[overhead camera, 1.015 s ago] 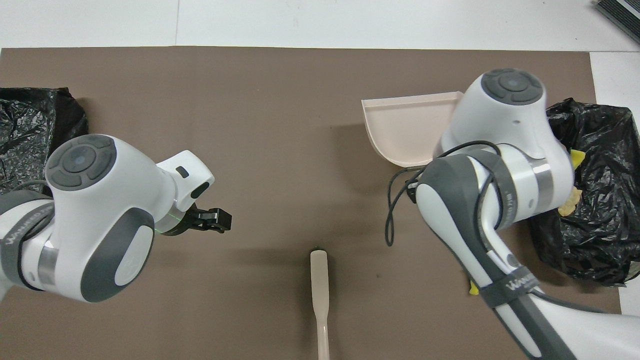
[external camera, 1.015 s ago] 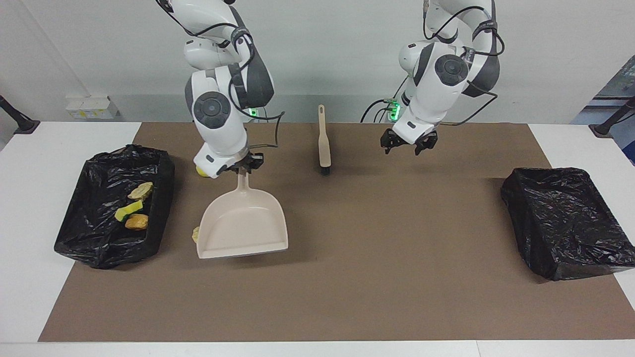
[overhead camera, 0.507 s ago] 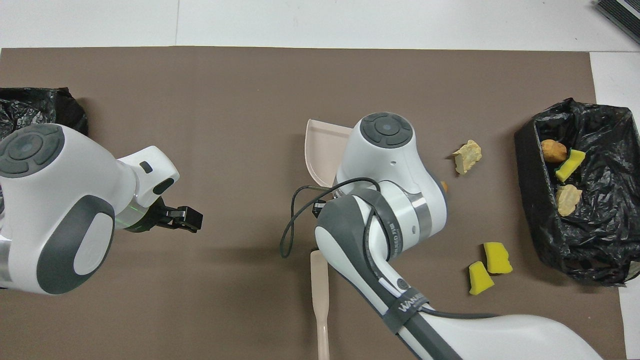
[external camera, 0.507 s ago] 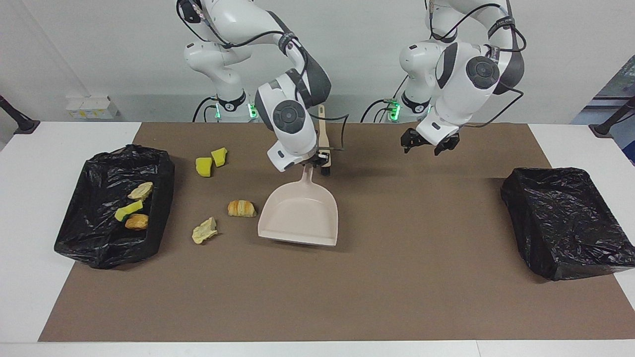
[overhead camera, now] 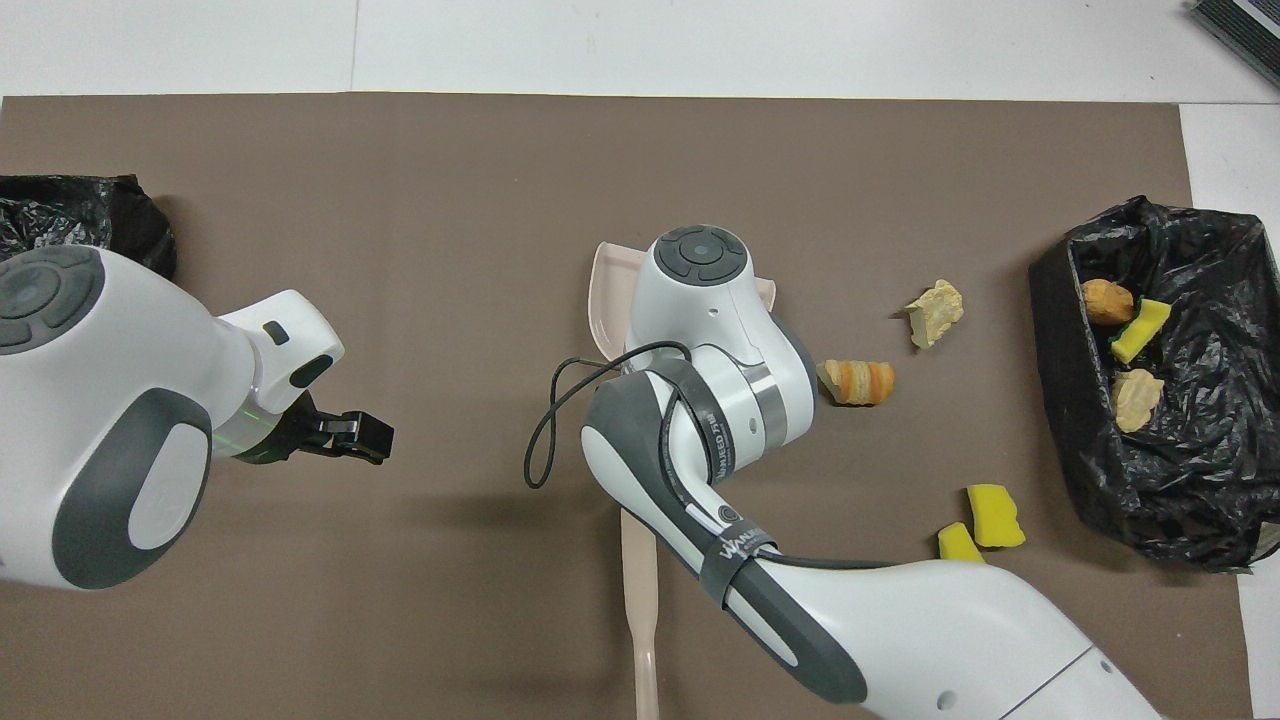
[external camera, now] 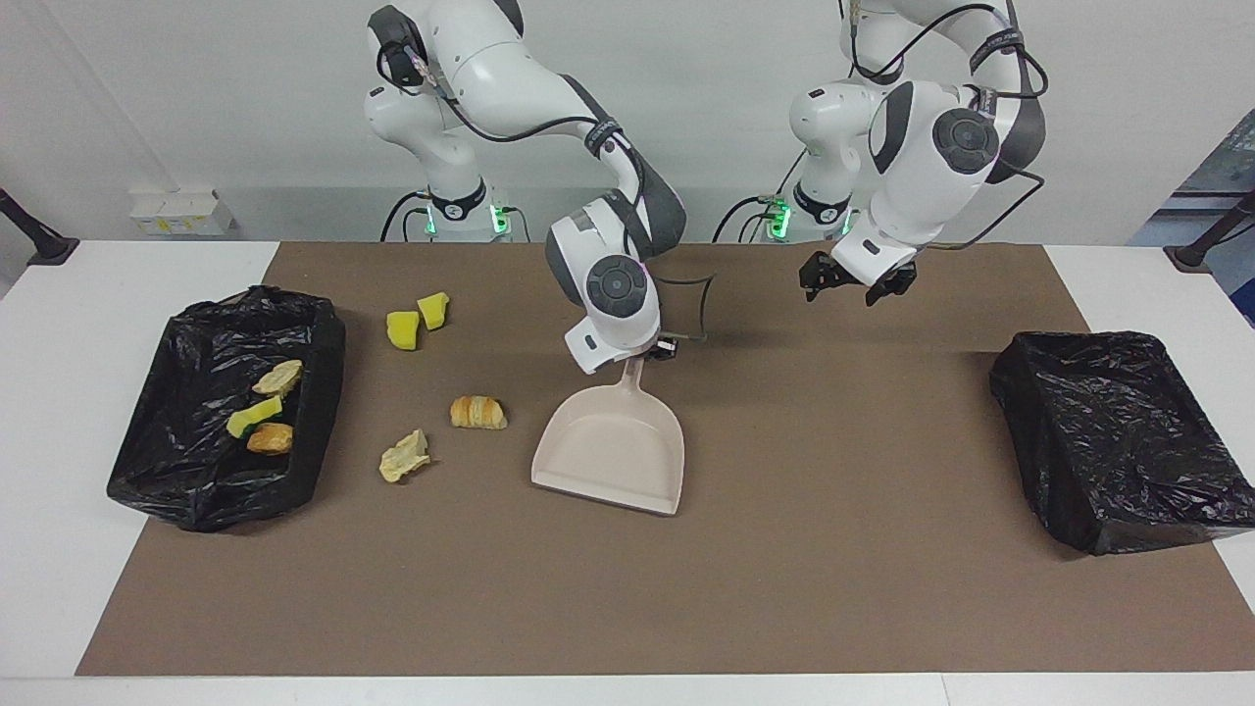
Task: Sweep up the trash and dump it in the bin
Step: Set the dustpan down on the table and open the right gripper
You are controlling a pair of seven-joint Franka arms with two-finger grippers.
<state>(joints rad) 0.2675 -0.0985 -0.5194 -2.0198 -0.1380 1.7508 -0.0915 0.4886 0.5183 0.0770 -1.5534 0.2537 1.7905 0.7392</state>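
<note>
Three scraps are already held in the black-bagged bin point(external camera: 211, 412) at the desk's end; four scraps point(external camera: 477, 412) remain, the beige plastic dustpan point(external camera: 613, 451) is clamped by the right hand point(external camera: 655, 350), and the left hand point(external camera: 851, 281) is kept apart.

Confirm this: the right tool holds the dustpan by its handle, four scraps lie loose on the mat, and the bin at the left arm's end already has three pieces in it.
One thing is wrong. The three pieces are in the bin at the right arm's end; the bin at the left arm's end shows none, as the facing view shows. The right tool does hold the dustpan, with four loose scraps.

Croissant point(external camera: 477, 412) lies between dustpan point(external camera: 613, 451) and bin point(external camera: 186, 490).
</note>
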